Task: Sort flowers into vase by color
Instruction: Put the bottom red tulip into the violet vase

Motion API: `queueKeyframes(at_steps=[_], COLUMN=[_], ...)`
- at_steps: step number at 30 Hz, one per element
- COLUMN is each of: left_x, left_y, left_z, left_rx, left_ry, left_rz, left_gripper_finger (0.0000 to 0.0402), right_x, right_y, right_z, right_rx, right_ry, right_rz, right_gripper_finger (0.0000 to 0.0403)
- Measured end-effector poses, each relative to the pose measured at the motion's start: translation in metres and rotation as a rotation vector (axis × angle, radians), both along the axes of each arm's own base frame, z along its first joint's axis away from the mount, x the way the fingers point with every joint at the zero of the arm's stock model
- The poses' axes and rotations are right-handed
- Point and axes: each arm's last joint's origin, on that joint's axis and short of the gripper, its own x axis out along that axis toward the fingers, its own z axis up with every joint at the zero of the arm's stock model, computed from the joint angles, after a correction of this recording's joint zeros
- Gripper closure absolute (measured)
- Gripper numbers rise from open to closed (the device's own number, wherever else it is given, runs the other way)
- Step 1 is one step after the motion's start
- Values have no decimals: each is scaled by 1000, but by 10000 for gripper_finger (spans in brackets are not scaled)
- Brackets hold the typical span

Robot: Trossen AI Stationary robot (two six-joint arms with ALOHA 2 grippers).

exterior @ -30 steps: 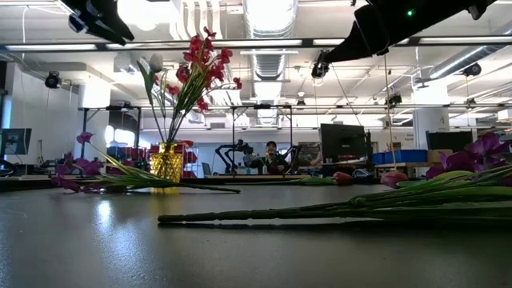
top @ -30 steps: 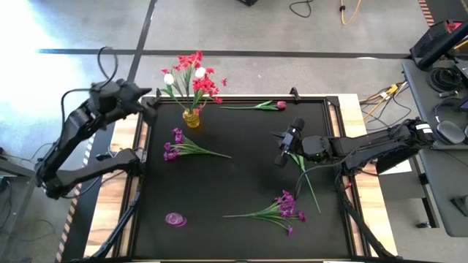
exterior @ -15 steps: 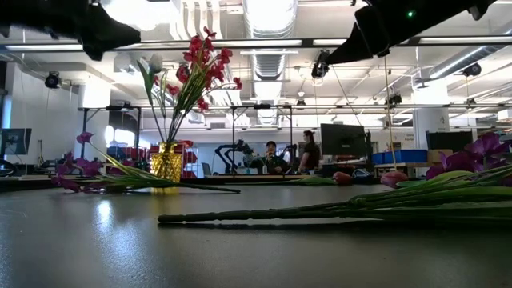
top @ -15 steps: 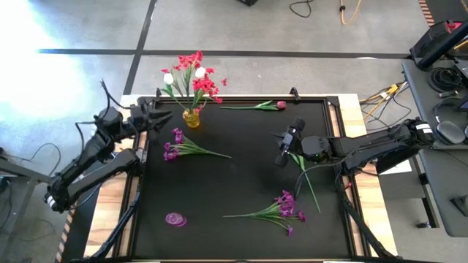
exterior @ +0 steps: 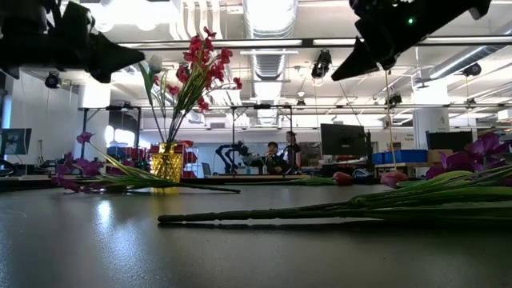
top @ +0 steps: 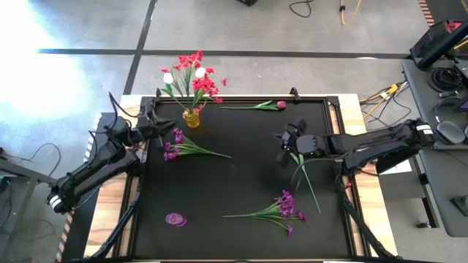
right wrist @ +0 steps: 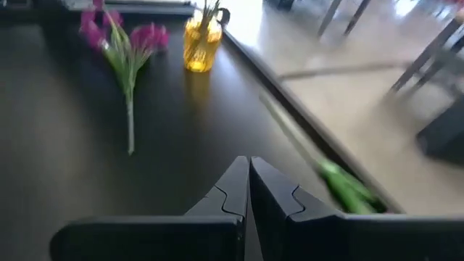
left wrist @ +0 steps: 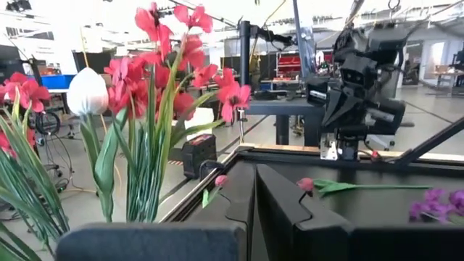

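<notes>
Black matting covers the tabletop, framed in pale wood, and beyond it the low view opens onto a long workshop where two people stand among monitors. From above I see all the flowers at once: red blooms and white buds standing upright in the yellow vase at the far edge, a purple sprig just in front of it with its stem running toward the middle and its blooms toward my left side, a pink bud lying lengthwise along the far edge, a bigger purple bunch near the front with blooms to the right, plus a purple glass vase at the front left. My left hand sits at the left edge between vase and purple sprig, fingers pressed together on nothing; a second ago it was spread wide and higher, farther out. My left wrist view shows the red blooms close up and my other arm across the tabletop. My right hand hovers right of centre, also pressed shut, a green stem trailing from beneath it toward the front; it has tipped a little since before.
</notes>
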Motion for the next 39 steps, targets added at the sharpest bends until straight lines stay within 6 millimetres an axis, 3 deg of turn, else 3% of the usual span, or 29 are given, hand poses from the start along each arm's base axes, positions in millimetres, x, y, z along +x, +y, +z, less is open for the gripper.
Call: queueKeyframes(at_steps=[5, 8, 13, 18, 24, 39], left_x=[2, 2, 2, 2, 4, 5], left_y=[1, 0, -3, -3, -1, 0], left_z=[-9, -4, 4, 3, 1, 3], left_rx=[-7, 29, 86, 96, 96, 110], left_ry=[17, -19, -72, -63, -45, -56], left_rz=[-5, -19, -118, -118, -115, -113], left_gripper_finger=[401, 401, 401, 402, 402, 402], right_x=[-6, -9, -15, -19, -24, -29], right_y=[0, 2, 1, 3, 4, -9], right_z=[2, 1, 1, -15, -48, -88], right_rx=[110, 228, 470, 608, 644, 788], right_ry=[156, 249, 311, 371, 514, 655], right_rz=[-65, -98, -374, -578, -619, -618], right_gripper_finger=[383, 358, 302, 268, 254, 249])
